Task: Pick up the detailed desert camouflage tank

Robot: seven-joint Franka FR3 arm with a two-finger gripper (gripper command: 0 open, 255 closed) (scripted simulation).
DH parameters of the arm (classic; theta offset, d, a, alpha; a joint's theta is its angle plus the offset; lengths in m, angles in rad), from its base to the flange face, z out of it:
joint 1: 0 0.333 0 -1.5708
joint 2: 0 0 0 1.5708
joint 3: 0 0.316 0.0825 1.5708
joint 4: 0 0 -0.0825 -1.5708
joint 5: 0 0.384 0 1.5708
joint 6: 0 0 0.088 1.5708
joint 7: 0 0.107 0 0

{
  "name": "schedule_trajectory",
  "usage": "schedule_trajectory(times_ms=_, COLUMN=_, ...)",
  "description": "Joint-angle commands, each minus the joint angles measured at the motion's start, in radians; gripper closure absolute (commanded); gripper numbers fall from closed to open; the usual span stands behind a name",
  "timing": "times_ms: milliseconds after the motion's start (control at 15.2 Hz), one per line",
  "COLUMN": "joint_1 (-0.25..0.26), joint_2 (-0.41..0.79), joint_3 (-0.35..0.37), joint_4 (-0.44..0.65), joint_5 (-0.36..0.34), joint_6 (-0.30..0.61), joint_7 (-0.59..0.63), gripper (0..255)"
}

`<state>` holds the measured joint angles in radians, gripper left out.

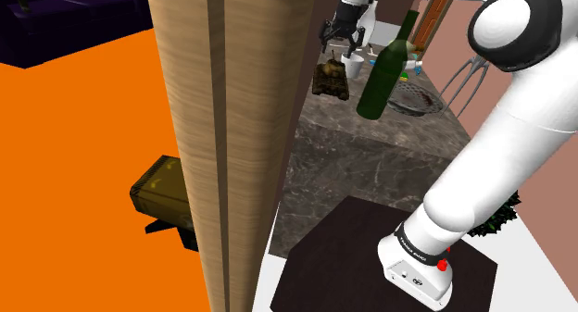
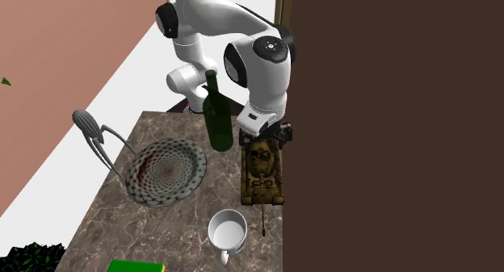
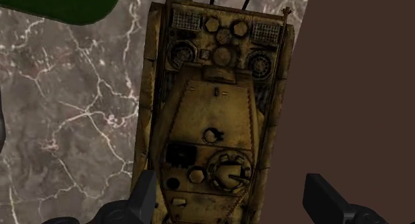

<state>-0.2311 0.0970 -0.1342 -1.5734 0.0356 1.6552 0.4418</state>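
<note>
A grey marble counter [image 2: 161, 222] is running beside a dark brown wall [image 2: 388, 125] that is taking up the right half of the second exterior view. Just above centre in that frame the tool [image 2: 265, 137] is hanging low over one end of the tank [image 2: 262, 173]. Seen from the wrist, its two black fingers [image 3: 143, 197] are standing spread wide, one at each side of the hull, pinching nothing. The tank, painted in sand and brown patches, is sitting flat along the counter's right edge, a little right of centre. Its thin barrel is pointing toward the bottom of the frame, ending just beside a white mug [image 2: 228, 232]. A dark green bottle [image 2: 216, 117] is standing upright just left of the tool. Further left, a round patterned plate [image 2: 165, 172] is lying mid-frame. In the shoulder view a wooden post [image 1: 222, 143] is rising through the middle, with an orange floor [image 1: 74, 153] spreading to its left.
</note>
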Motion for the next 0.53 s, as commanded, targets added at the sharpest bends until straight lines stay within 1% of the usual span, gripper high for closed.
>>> schedule_trajectory(times_ms=0, joint_1=-0.025, joint_2=0.076, joint_3=-0.021, joint_4=0.092, joint_5=0.023, joint_6=-0.021, joint_7=0.018, gripper=0)
schedule_trajectory(times_ms=198, joint_1=-0.065, joint_2=0.186, joint_3=-0.048, joint_4=0.229, joint_5=0.062, joint_6=-0.058, joint_7=0.05, gripper=0)
schedule_trajectory(times_ms=264, joint_1=-0.075, joint_2=0.21, joint_3=-0.053, joint_4=0.26, joint_5=0.071, joint_6=-0.067, joint_7=0.057, gripper=0)
schedule_trajectory(times_ms=462, joint_1=-0.073, joint_2=0.201, joint_3=-0.052, joint_4=0.206, joint_5=0.069, joint_6=-0.022, joint_7=0.055, gripper=0)
